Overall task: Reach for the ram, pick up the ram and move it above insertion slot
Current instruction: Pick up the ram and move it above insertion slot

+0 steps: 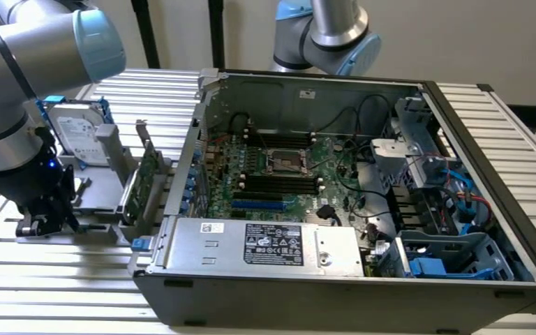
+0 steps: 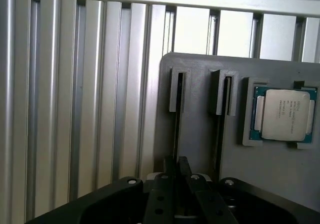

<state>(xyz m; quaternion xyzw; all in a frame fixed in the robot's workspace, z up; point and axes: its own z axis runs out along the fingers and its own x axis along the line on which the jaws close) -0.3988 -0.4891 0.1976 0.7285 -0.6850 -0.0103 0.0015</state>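
Where the ram [image 2: 177, 119] stands on edge in a narrow slot of the grey holder [image 2: 200, 144], my claw [image 2: 177, 166] is closing on it, with a finger [image 2: 169, 168] by each flat side. Seen from the wrist, the ram is a thin dark line running away from my fingers, seated in its slot. Just beside it a second slot [image 2: 220, 108] shows a similar thin dark line. Past that, a processor [image 2: 283, 115] lies flat in a square recess of the same holder.

In the exterior view my claw [image 1: 47, 220] is low at the near end of the holder [image 1: 100, 192], on the exterior view's left. A hard drive [image 1: 75, 136] stands at the holder's far end, and a green expansion card [image 1: 137, 185] stands upright on its right side. Right of the card lies the open computer case [image 1: 343, 296]. The black insertion slots [image 1: 282, 185] on its motherboard [image 1: 319, 157] are well apart from the ram. Everything rests on a slatted aluminium table [image 2: 75, 108].
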